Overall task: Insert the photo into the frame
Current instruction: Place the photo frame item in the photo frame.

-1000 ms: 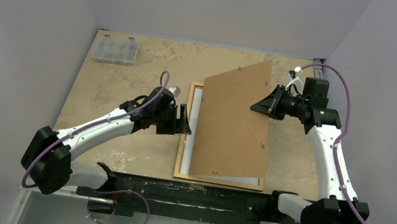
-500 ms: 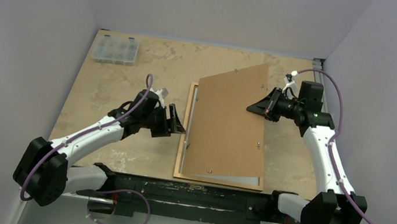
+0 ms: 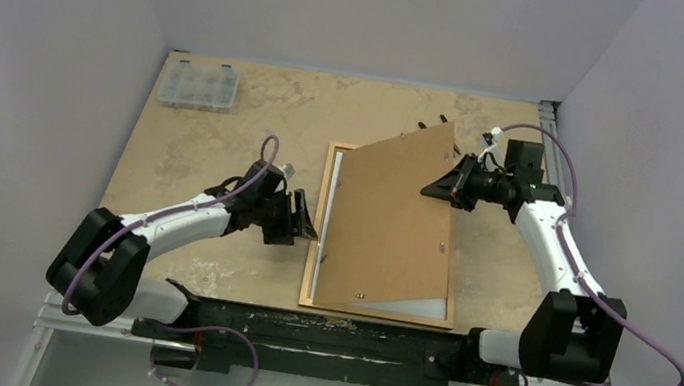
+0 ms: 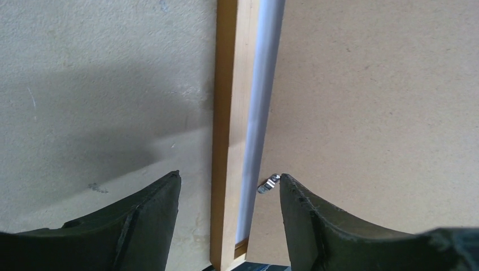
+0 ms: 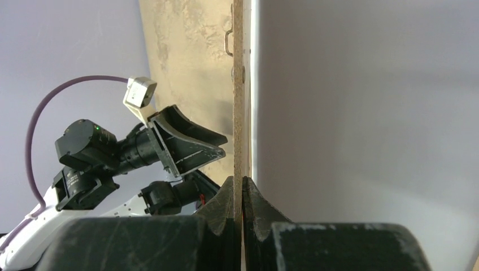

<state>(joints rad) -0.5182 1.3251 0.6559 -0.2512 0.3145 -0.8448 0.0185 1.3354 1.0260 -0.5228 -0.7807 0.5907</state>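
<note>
Setting: tan chipboard table (image 3: pixel 223 146), enclosed by plain pale lilac-grey walls (image 3: pixel 363 14).

Photo: only a white sheet (image 4: pixel 261 113) is visible. It lies flat inside the thin rectangular frame of light orange-brown wood (image 3: pixel 372 312). It shows as a narrow pale strip along the inside of the frame's left rail and as a wedge by the near rail. No printed side is visible, so which face is up cannot be confirmed.

Frame: flat on the table, centred, near rail close to the arm bases.

Backing: a plain brown hardboard panel (image 3: pixel 395 221) of similar size covers most of the frame opening and sits tilted. Its far-right part is raised and juts beyond the frame's far rail, and its near edge sits low by the near rail. Contact there cannot be judged. A small metal clip (image 4: pixel 270 182) sticks out from the panel's left edge.

Right gripper (image 3: pixel 447 185): fingers pinched tight on the panel's raised right edge. The wrist view shows the board edge-on between the two pads.

Left gripper (image 3: pixel 307 220): jaws moderately apart and holding nothing. It is low at the frame's left rail, and in the wrist view its fingers stand either side of the rail and the white strip.

Elsewhere: a clear plastic compartment box (image 3: pixel 198 85) lies at the far-left corner of the table, well apart from the frame.
</note>
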